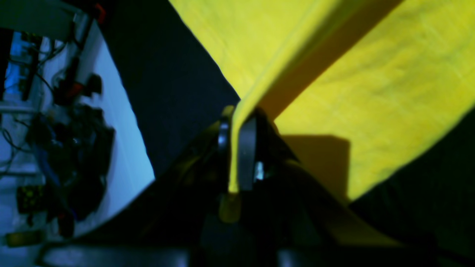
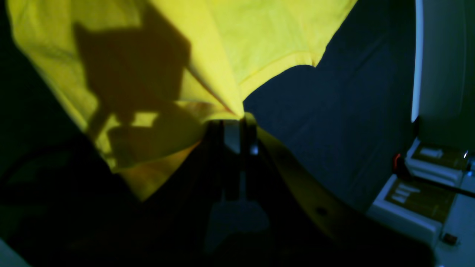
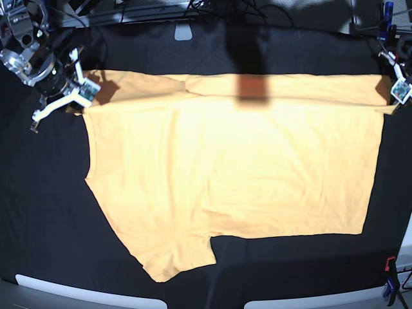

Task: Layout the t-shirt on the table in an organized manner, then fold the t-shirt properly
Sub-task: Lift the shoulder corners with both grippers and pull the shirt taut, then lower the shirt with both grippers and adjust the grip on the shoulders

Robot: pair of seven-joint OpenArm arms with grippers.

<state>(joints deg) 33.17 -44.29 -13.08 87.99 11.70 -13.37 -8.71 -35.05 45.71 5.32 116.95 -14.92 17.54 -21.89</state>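
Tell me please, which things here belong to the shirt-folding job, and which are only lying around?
Part of the job:
- t-shirt
- table
- left gripper, shut on the shirt's edge
- right gripper, shut on the shirt's edge

Just lying about:
- clamp at the table edge
- cables behind the table
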